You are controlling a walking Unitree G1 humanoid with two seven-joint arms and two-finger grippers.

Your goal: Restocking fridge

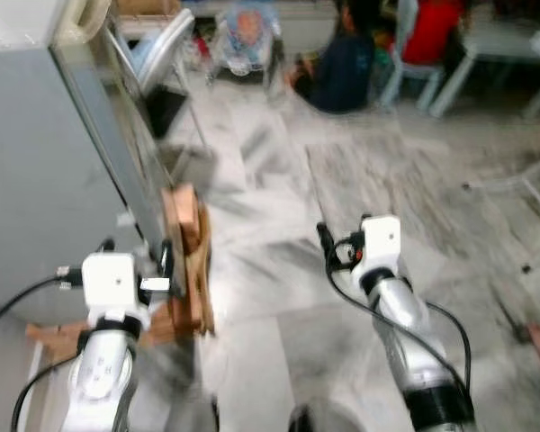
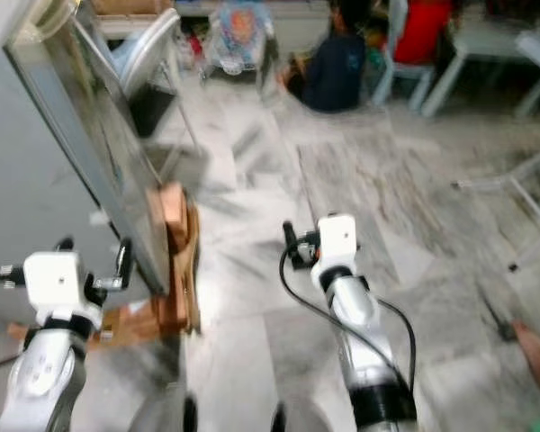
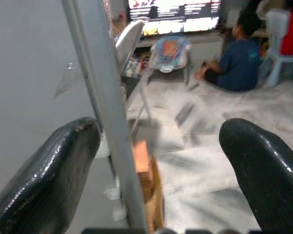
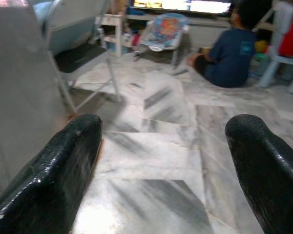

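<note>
Fridge (image 1: 36,180) stands at the robot's left, its door edge (image 3: 105,122) running upright — a tall vertical line. Left gripper (image 3: 156,165) is the nearer one, fingers spread, with that edge between them in the wrist view. Right gripper (image 4: 166,165) hangs spread over bare floor (image 1: 279,270), well apart. Beyond the door, a wooden stand (image 1: 187,261); farther off, a person (image 1: 346,63) sits.

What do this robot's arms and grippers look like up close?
Each arm is a silver metal tube ending in a white boxy wrist block, with black cables looping off it. The left gripper and right gripper each have two thick, rounded, glossy black fingers. A dark band rings the right arm lower down.
</note>
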